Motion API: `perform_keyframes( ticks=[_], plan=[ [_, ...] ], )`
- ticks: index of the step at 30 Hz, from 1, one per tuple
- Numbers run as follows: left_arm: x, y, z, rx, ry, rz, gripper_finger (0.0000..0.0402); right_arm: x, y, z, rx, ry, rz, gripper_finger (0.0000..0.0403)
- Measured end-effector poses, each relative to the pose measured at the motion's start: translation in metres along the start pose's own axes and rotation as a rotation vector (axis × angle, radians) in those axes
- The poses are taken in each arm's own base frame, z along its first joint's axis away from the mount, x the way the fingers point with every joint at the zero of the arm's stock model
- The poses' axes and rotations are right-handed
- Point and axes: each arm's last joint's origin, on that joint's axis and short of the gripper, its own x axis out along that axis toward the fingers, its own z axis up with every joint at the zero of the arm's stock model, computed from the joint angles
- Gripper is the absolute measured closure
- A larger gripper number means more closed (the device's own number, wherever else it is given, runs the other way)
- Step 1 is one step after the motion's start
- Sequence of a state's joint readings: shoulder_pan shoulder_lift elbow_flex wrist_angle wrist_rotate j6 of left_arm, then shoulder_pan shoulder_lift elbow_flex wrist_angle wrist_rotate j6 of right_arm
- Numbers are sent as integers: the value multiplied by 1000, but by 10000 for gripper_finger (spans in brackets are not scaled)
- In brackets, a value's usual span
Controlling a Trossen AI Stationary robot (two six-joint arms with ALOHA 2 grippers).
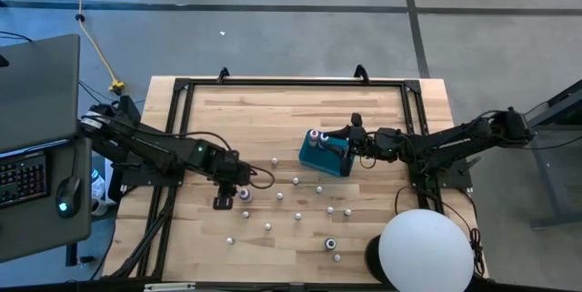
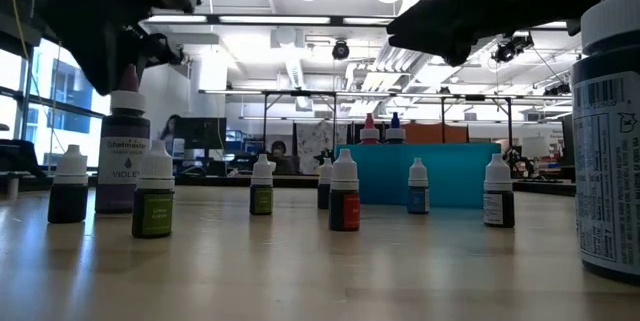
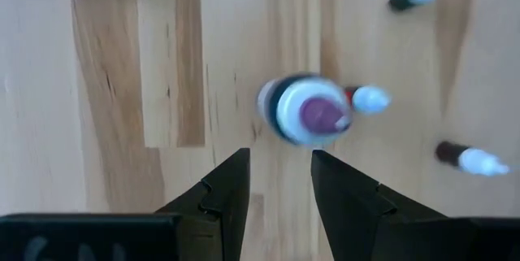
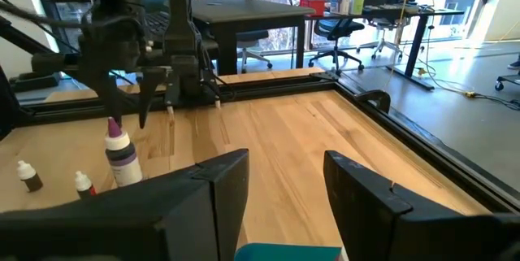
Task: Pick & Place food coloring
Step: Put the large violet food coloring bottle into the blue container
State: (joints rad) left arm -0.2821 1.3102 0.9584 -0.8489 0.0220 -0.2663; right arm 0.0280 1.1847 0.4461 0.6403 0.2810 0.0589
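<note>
Left gripper (image 3: 279, 184), empty with fingers parted, hangs over the violet bottle (image 3: 307, 110) standing on the surface (image 1: 373, 110), apparently lined up to grasp; right gripper (image 4: 284, 184), also parted and empty, waits over the teal box (image 1: 326, 156).

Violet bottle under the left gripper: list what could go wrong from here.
1. The left gripper hangs open above the upright violet bottle, which sits past its fingertips rather than between them; a straight descent may clip the cap and tip it over.
2. Small bottles stand close around it, so a toppled bottle or a sweeping finger could knock them down.
3. The right gripper hovers open by the teal box, where both arms could crowd.
</note>
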Motion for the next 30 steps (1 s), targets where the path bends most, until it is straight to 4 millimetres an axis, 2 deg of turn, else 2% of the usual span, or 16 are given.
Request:
perform_keyframes(
  ticks=[7,23,30],
  plan=[
    [-9,-3,8,104,-35,-27,270,0,0,0,0,0,0,249],
    [-10,-6,14,138,-99,-95,270,0,0,0,0,0,0,249],
    [4,-7,16,135,-43,-84,270,0,0,0,0,0,0,249]
  ],
)
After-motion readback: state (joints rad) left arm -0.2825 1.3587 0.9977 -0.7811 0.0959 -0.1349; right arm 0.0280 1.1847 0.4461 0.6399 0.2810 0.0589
